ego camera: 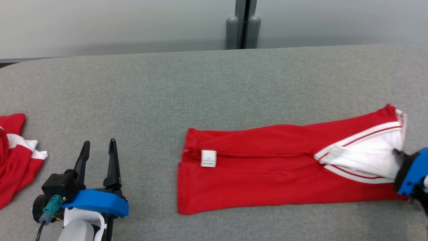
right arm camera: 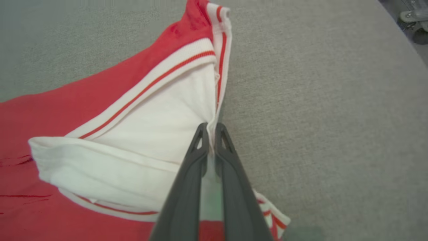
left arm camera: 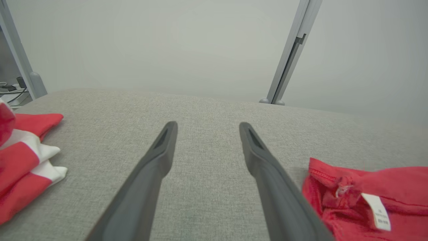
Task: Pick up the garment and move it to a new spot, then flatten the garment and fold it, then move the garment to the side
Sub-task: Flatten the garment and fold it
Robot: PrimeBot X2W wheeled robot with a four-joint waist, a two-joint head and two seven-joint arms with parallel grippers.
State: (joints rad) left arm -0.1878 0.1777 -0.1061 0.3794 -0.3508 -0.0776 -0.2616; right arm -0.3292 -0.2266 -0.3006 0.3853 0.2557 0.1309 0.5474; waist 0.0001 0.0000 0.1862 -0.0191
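The garment [ego camera: 260, 167] is a red shirt with a white, red-striped collar, folded into a long strip across the grey table, its white tag [ego camera: 208, 158] near the left end. In the right wrist view my right gripper [right arm camera: 211, 129] is shut on the white collar edge of the garment [right arm camera: 140, 134]. The head view has that gripper [ego camera: 399, 157] at the strip's right end. My left gripper [ego camera: 98, 147] stands open over bare table, left of the garment, nothing between its fingers [left arm camera: 157, 157]. The garment's tagged end [left arm camera: 367, 197] lies to the right of them.
A second red and white cloth [ego camera: 15, 157] lies bunched at the table's left edge, also at the left in the left wrist view [left arm camera: 23, 157]. A grey post [ego camera: 243, 25] stands behind the table's [ego camera: 214, 83] far edge. The table's right rim runs straight, well away from the collar.
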